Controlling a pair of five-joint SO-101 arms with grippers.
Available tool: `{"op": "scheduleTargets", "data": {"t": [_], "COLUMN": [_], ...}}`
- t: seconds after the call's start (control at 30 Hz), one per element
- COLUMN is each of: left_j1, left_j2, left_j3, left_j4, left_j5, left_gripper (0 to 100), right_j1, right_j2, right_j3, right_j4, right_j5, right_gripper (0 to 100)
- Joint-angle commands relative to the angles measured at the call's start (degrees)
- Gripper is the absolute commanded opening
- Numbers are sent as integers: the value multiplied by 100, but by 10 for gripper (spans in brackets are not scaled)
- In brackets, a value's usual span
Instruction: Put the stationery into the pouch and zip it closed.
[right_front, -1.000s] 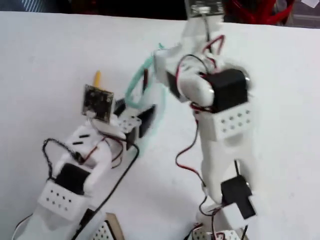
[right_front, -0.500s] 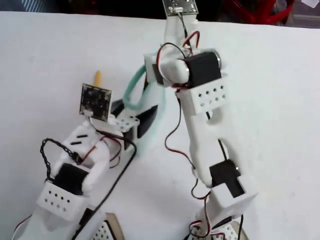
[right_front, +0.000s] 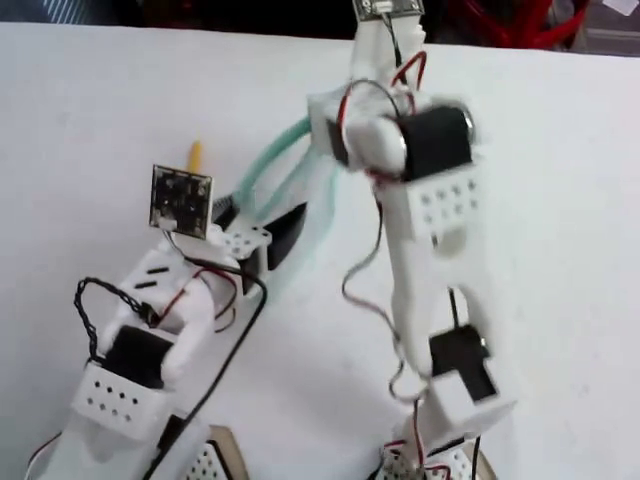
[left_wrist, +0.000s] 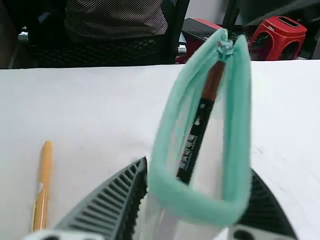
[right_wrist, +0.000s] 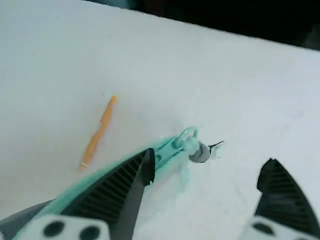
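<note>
A translucent pouch with a teal zip edge (right_front: 268, 168) lies mid-table, and my left gripper (right_front: 268, 238) is open at its near end. In the left wrist view the open teal mouth (left_wrist: 236, 125) lies between the gripper's spread fingers, and a dark pen with a brown end (left_wrist: 201, 117) sits inside. An orange pen (right_front: 196, 153) lies on the table beside the pouch (left_wrist: 42, 184) (right_wrist: 98, 133). My right gripper (right_wrist: 210, 162) hangs open over the pouch's far end, one finger (right_wrist: 132, 182) by the teal edge (right_wrist: 167, 150), close to the zip pull (right_wrist: 194, 146).
The right arm (right_front: 430, 200) stretches across the table's middle from the front edge. A wooden board corner (right_front: 218, 452) sits at the front between the arm bases. Beyond the table's far edge stand a mesh chair (left_wrist: 115, 30) and a red stool (left_wrist: 280, 30).
The right arm swung left over the pouch, then back a little to the right. The pouch's teal mouth went from a round loop to a longer, narrower shape. The left arm barely shifted.
</note>
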Motion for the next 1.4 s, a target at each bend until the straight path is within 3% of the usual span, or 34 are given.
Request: {"op": "scheduleTargets", "data": {"t": [0.0, 0.2, 1.07, 1.37], "left_j1": [207, 198, 180, 180], "left_j2": [-48, -57, -57, -57], "left_j3": [62, 360, 369, 378], "left_j4": [-352, -826, -818, -826], "left_j5": [35, 26, 26, 26], "left_gripper": [267, 266, 264, 264], "right_j1": [-286, -479, -110, -92], "right_j2": [-374, 356, -154, 13], "right_j3": [105, 870, -70, -141], "right_j4": [31, 13, 4, 13], "right_j5": [79, 70, 26, -730], "right_gripper": [329, 329, 329, 325]}}
